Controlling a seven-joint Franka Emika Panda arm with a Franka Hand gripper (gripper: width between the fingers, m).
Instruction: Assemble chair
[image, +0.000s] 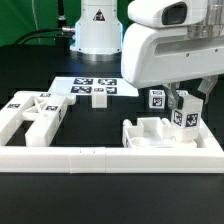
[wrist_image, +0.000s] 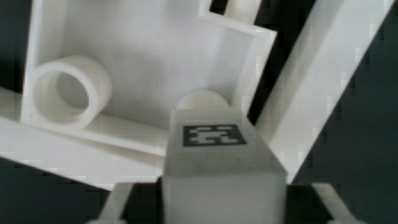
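Note:
My gripper (image: 184, 118) hangs at the exterior view's right, over a group of white chair parts (image: 150, 132) that lie against the border rail. A square white post (wrist_image: 217, 150) with black-and-white tags on its sides stands between my fingers (wrist_image: 125, 198). The gripper (wrist_image: 222, 208) is closed on the post. Left of the post lies a white tray with a round ring (wrist_image: 71, 90). A second tagged post (image: 157, 99) stands just to the left of my gripper.
More chunky white chair pieces (image: 32, 115) lie at the exterior view's left. The long white L-shaped border rail (image: 100, 158) runs along the front. The marker board (image: 95, 88) lies behind, in front of the robot base (image: 95, 30).

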